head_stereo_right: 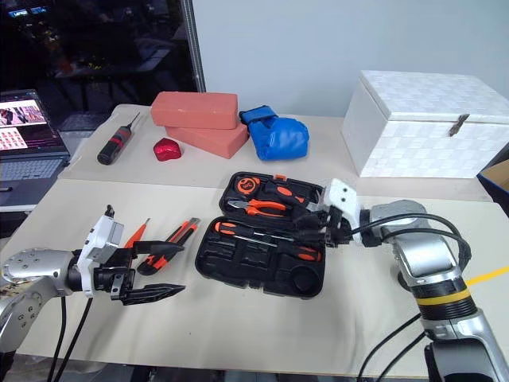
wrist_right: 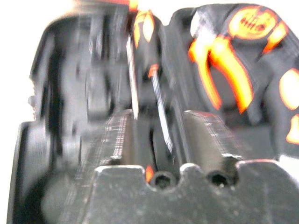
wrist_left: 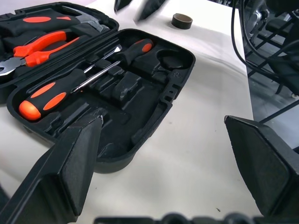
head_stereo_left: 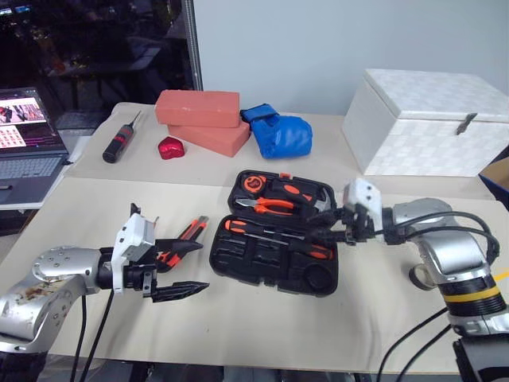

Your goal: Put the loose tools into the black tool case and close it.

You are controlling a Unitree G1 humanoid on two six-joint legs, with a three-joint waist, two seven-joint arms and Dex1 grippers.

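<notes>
Left pincer (head_stereo_right: 147, 270): level, wide open, empty | right pincer (head_stereo_right: 314, 225): over black tool case (head_stereo_right: 238, 270), grip unclear

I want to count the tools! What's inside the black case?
Inside the black tool case: two screwdrivers, orange pliers, a tape measure. The right gripper hides one corner.

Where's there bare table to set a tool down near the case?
Bare table lies in front of the black tool case, and between it and the white box. Left of it is crowded: utility knife, left gripper.
</notes>
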